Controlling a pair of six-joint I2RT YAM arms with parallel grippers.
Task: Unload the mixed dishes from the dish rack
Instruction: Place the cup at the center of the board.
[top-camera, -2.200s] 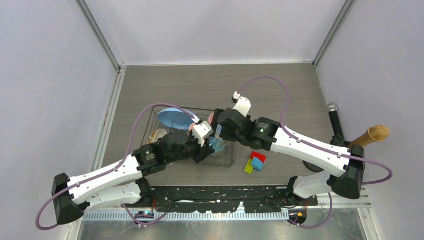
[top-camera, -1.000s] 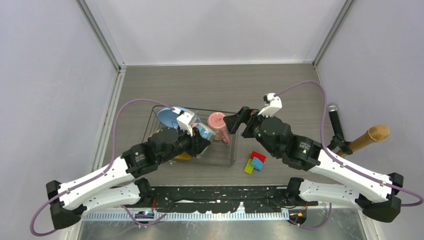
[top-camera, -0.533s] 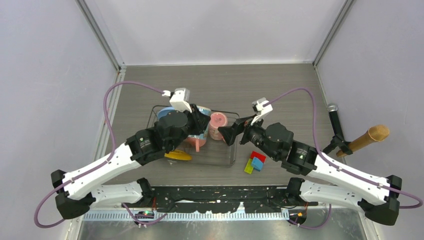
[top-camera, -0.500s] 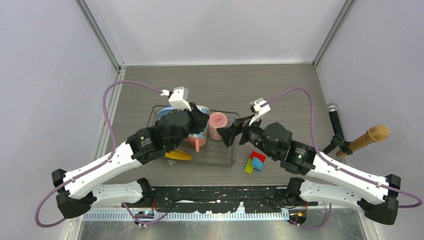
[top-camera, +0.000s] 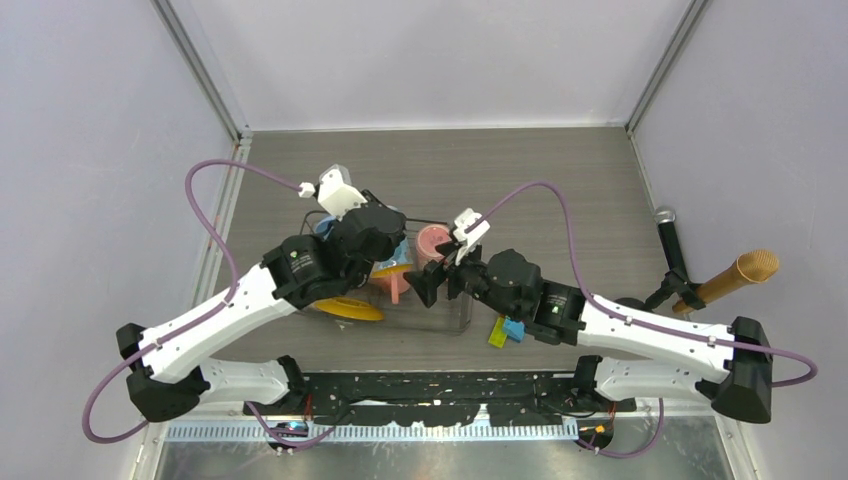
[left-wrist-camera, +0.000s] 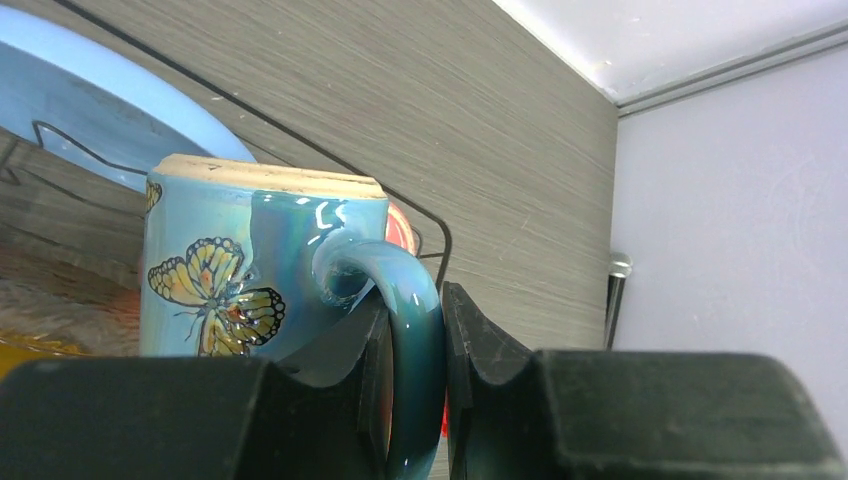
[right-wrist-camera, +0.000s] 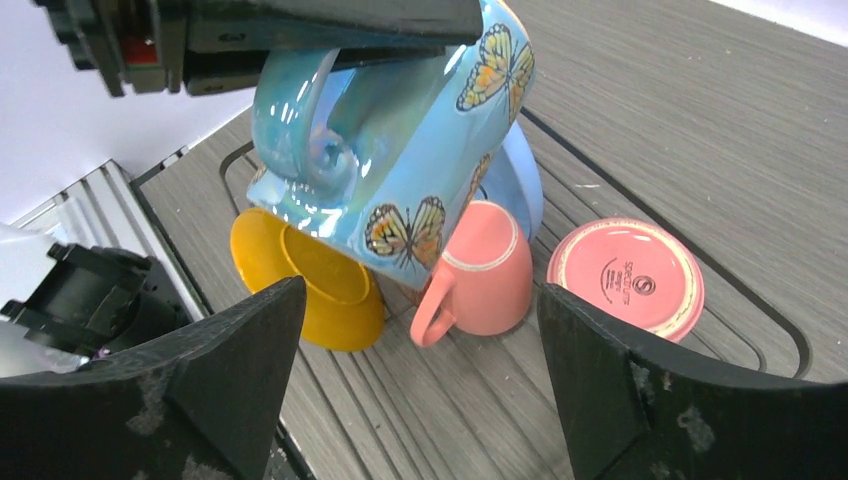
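The left gripper (left-wrist-camera: 415, 340) is clamped on the handle of the blue mug (left-wrist-camera: 250, 270), one finger on each side of the loop. The mug, printed with butterflies, hangs tilted in the air over the rack (top-camera: 445, 315), clear of the other dishes. In the right wrist view it sits above the yellow plate (right-wrist-camera: 310, 285) and the salmon mug (right-wrist-camera: 490, 275).

The right gripper (right-wrist-camera: 420, 290) has its jaws spread wide and holds nothing. It hovers just right of the lifted mug, pointing left at it over the rack's near right part.

Inside the rack, the salmon mug stands upside down, handle toward the near edge. The pink mug (right-wrist-camera: 625, 275) stands upside down to its right. The yellow plate leans at the near left, and the light blue plate (right-wrist-camera: 520, 185) stands behind at the far left.

On the table (top-camera: 560, 190), 2 small blocks (top-camera: 510, 330) show just right of the rack, partly under the right arm.
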